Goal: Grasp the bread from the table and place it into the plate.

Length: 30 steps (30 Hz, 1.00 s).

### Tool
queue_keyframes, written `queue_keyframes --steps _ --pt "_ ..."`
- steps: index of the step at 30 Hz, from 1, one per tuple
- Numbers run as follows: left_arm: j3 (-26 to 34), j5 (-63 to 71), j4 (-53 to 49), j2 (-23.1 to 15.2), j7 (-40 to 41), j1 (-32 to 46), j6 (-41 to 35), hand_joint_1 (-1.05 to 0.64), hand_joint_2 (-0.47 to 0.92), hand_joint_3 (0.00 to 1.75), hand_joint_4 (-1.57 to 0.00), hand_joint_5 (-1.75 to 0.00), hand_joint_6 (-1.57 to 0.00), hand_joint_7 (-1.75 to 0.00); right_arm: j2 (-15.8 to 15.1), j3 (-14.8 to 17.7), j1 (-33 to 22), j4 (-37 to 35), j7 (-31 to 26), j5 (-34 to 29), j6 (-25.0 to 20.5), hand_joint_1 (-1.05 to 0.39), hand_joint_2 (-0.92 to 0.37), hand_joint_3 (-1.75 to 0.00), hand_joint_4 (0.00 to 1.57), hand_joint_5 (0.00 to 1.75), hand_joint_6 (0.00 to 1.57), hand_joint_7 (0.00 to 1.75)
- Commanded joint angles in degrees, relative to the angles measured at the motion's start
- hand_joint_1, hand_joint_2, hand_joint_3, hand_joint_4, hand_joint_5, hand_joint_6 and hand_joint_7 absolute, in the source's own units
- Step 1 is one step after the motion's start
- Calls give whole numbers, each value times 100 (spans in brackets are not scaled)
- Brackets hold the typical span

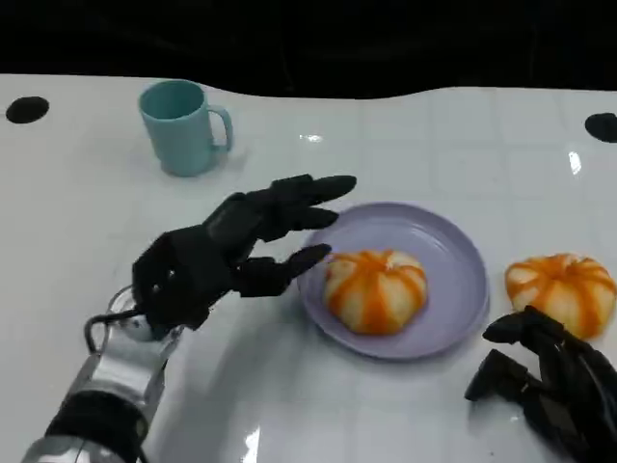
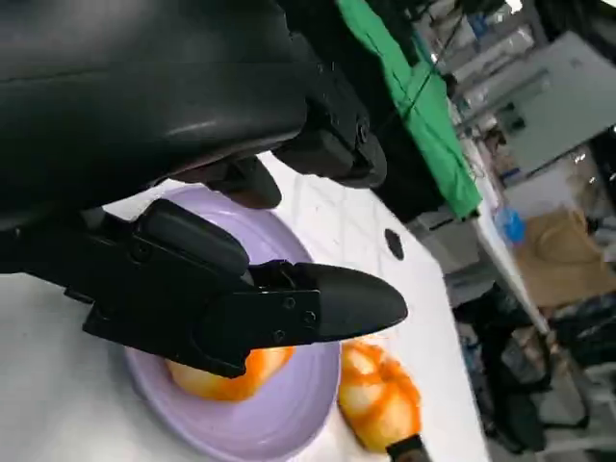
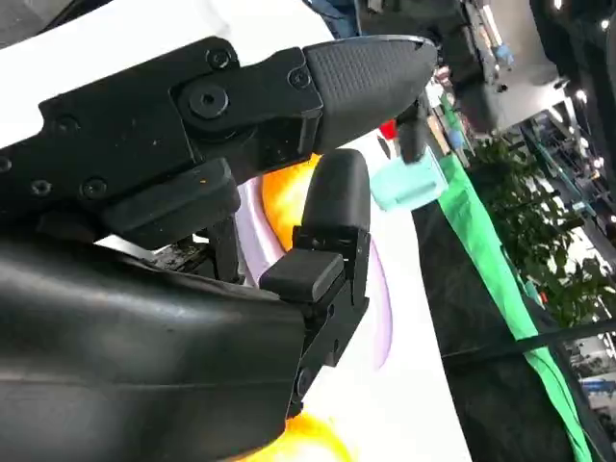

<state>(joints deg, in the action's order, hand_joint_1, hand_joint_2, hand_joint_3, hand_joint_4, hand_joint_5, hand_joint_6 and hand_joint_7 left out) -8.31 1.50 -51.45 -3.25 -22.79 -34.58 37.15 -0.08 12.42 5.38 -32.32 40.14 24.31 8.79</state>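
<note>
While one bread (image 1: 374, 290) is seen in the plate (image 1: 453, 253) in the head view, left hand (image 1: 227, 253) spread and empty beside it, a second bread (image 2: 380, 397) is shown by the left wrist view right of the plate, and the right hand (image 3: 289, 183), open and empty, is judged due for grasping it.

Orange-striped bread (image 1: 374, 289) sits in the lilac plate (image 1: 453, 318); a second bun (image 1: 561, 292) lies beside it.
</note>
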Motion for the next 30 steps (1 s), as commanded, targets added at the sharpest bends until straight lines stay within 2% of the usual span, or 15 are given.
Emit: queue_keyframes --steps 1,3,4,8,10,12,13,14,15,16,18,22,23,26,30 --pt "88 -113 237 15 -115 86 -34 -74 92 49 -38 -59 -51 -11 -57 16 -62 -5 -18 15 -34 -54 -92 -22 66 150 61 118" --pt "249 -574 572 129 -332 373 -142 -74 92 49 -38 -59 -51 -10 -55 15 -59 -9 -14 11 -21 -54 -92 -22 66 150 61 118" --pt "374 -922 830 216 -500 590 -230 -71 92 50 -45 -64 -56 -12 -53 14 -56 -13 -10 8 -9 -54 -92 -23 66 150 61 118" --pt "663 -2113 2095 382 -1035 1392 -1491 -68 92 43 -52 -82 -66 -14 -33 10 -41 -29 -36 -7 19 -54 -92 -23 67 150 62 118" --pt "746 -2452 2625 406 -1057 1751 -2047 -64 92 41 -55 -94 -73 -16 -45 -10 -45 1 -83 -25 -45 -56 -92 -23 67 151 62 118" --pt "821 -2741 3162 456 -986 2146 -2593 -63 92 41 -60 -98 -78 -19 -39 0 -29 -35 -71 -12 -14 -55 -92 -23 67 151 62 118" --pt "850 -2878 3481 493 -926 2440 -2811 -61 92 42 -62 -116 -80 -33 -36 10 -5 -97 -75 -20 26 -54 -92 -23 67 151 62 118" --pt "868 -2972 3732 509 -891 2666 -2988 -59 92 44 -58 -150 -66 -86 -34 24 16 -146 -43 1 30 -56 -92 -22 68 152 63 118" --pt "882 -3024 3917 519 -862 2817 -3123 -58 92 45 -57 -162 -57 -114 -33 34 31 -179 -18 18 30 -55 -92 -21 69 153 63 118" --pt "893 -3036 4036 523 -840 2894 -3217 -58 92 45 -56 -169 -52 -132 -32 41 39 -194 -3 30 24 -55 -92 -21 68 153 63 118" --pt "916 -3024 4169 538 -819 2948 -3353 -58 92 46 -56 -173 -49 -141 -31 48 48 -213 15 38 31 -55 -92 -21 68 154 63 118" --pt "959 -2988 4274 569 -811 2981 -3478 -57 92 46 -56 -175 -47 -145 -31 53 58 -237 24 38 46 -55 -92 -21 68 154 63 118" --pt "1024 -3231 4424 561 -789 3110 -3810 -57 92 46 -56 -175 -47 -145 -16 33 46 -222 -23 -1 66 -55 -92 -21 68 155 63 118" --pt "1296 -4129 4884 510 -724 3663 -4971 -58 92 40 -73 -175 -59 -154 59 41 37 -183 -70 39 27 -53 -92 -20 67 153 62 118" --pt "1451 -4279 4910 473 -858 3762 -5263 -58 92 35 -77 -175 -62 -154 42 67 79 -271 30 62 72 -52 -92 -22 68 150 63 115"
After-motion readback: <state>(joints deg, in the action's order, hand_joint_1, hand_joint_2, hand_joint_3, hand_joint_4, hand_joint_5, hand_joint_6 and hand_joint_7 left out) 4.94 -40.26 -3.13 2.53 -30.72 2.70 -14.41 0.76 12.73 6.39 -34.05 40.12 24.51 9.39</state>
